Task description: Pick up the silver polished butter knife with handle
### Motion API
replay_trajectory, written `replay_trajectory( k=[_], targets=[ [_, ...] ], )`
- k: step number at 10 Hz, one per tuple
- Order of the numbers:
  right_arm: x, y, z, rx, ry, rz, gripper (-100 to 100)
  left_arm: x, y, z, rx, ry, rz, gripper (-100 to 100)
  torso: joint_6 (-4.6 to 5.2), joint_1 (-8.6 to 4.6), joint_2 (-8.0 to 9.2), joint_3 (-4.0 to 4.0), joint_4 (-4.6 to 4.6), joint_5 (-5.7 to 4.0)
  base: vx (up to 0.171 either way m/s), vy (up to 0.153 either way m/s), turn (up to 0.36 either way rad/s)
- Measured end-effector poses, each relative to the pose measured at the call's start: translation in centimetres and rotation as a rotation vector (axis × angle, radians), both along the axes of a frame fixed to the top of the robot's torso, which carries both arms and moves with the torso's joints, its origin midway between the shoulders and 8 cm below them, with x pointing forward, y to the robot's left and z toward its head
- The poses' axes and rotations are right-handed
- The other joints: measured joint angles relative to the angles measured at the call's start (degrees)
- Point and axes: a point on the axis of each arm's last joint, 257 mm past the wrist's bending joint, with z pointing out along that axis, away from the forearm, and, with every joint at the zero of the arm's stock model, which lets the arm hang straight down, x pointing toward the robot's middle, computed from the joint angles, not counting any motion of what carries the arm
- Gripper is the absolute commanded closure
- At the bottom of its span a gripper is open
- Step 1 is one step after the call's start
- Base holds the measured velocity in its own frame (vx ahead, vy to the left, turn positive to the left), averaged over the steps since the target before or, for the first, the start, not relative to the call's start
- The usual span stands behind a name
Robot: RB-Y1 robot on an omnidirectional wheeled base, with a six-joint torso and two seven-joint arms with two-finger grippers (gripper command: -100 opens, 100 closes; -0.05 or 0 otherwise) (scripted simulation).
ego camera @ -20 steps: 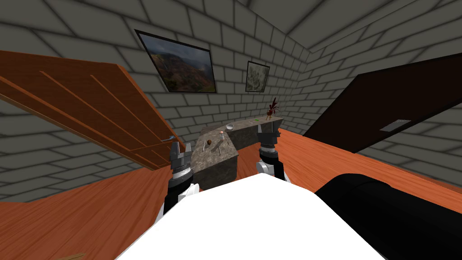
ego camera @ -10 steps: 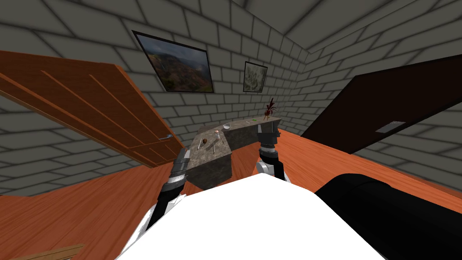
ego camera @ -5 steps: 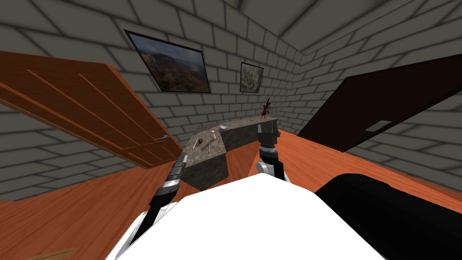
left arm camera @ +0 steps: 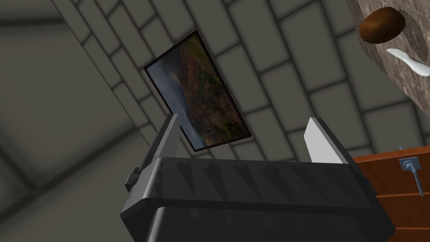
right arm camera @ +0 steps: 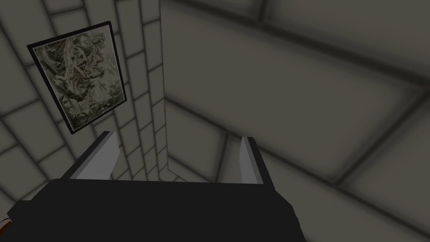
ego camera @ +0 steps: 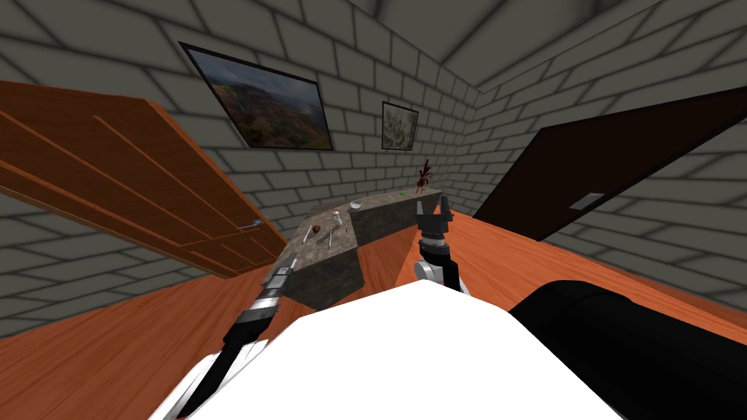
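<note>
A grey stone L-shaped counter stands ahead. On its near leg lie thin silver utensils beside a brown round thing and a small shaker; I cannot tell which utensil is the butter knife. My left gripper reaches low along the counter's near left edge, open and empty. Past its fingers the left wrist view catches the brown thing and a pale blade-like tip on the counter's edge. My right gripper stands upright by the counter's right leg, open and empty.
An orange-brown wooden door with a handle stands left of the counter. A dark door is on the right wall. A bowl and a red plant-like figure sit on the counter's far leg.
My left arm has stretched forward and low, from upright at the counter's corner to lying along its left side. My view has shifted, so the counter sits further left. The right arm is unmoved.
</note>
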Motion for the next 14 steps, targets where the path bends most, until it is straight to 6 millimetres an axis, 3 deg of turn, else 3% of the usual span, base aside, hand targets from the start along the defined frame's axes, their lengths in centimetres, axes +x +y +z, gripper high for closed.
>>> replay_trajectory(
  k=[5, 10, 14],
  targets=[
    [0.0, 0.0, 0.0, 0.0, 0.0, 0.0, 0, -0.4, 4.2, -3.4, 0.073, 0.112, 0.03, -100, -0.01, 0.18, -0.11, -0.06, -0.02, 0.04, -0.005, -0.077, -0.06],
    [0.0, 0.0, 0.0, 0.0, 0.0, 0.0, 0, -1.2, 10.6, -7.0, 0.161, 0.268, 0.085, -100, 0.0, 0.03, -0.15, -0.09, -0.03, 0.0, 0.003, -0.111, -0.122],
    [0.0, 0.0, 0.0, 0.0, 0.0, 0.0, 0, -2.9, 15.8, -9.2, 0.226, 0.385, 0.134, -100, 0.0, 0.22, -0.18, -0.11, -0.04, 0.05, 0.019, -0.076, -0.124]
  ],
)
